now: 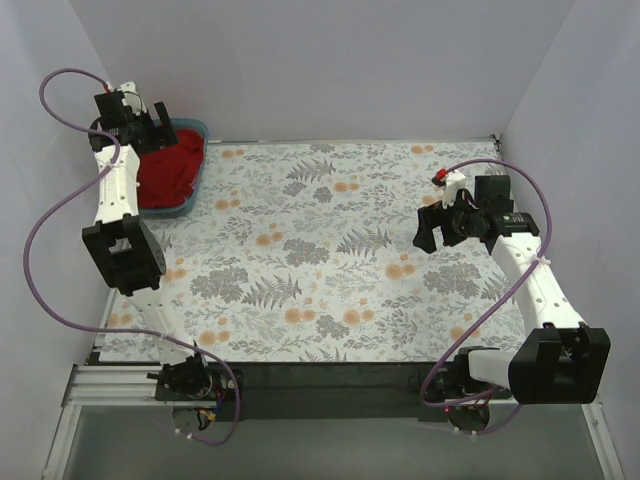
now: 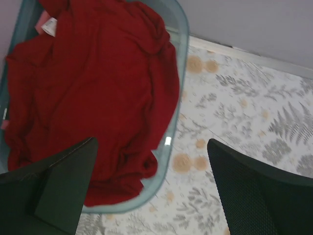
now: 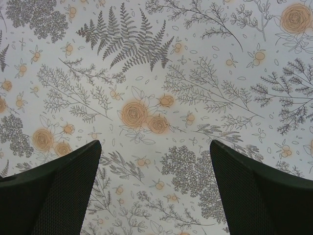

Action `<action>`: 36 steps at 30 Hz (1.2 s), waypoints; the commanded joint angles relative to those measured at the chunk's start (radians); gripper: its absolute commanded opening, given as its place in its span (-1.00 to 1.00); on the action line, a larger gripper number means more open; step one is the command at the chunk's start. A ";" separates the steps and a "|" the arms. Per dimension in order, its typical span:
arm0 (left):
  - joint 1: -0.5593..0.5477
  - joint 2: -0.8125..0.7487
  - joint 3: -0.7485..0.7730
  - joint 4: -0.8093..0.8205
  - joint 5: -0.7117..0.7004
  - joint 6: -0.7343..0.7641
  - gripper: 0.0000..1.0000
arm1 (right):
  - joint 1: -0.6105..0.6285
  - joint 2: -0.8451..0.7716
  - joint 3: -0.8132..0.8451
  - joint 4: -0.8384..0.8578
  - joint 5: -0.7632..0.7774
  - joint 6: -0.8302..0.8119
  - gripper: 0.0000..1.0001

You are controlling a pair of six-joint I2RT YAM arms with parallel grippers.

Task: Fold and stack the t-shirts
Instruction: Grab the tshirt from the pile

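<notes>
The deep crimson red t-shirt (image 1: 172, 168) lies crumpled in the teal tub (image 1: 199, 128) at the far left of the table. In the left wrist view it (image 2: 93, 83) fills the tub (image 2: 182, 29). A sliver of salmon-pink cloth (image 2: 39, 23) with a white label shows at the tub's far corner, mostly hidden under the red shirt. My left gripper (image 1: 160, 130) hovers over the tub's near right edge, open and empty (image 2: 151, 142). My right gripper (image 1: 428, 232) hangs above the right side of the table, open and empty (image 3: 155, 143).
A floral tablecloth (image 1: 330, 250) covers the table. White walls close in the back and both sides. The tub stands against the left wall in the back corner.
</notes>
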 commanded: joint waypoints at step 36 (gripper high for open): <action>0.047 0.331 0.414 0.302 0.057 0.049 -1.00 | -0.004 0.061 -0.042 0.005 -0.018 -0.020 0.97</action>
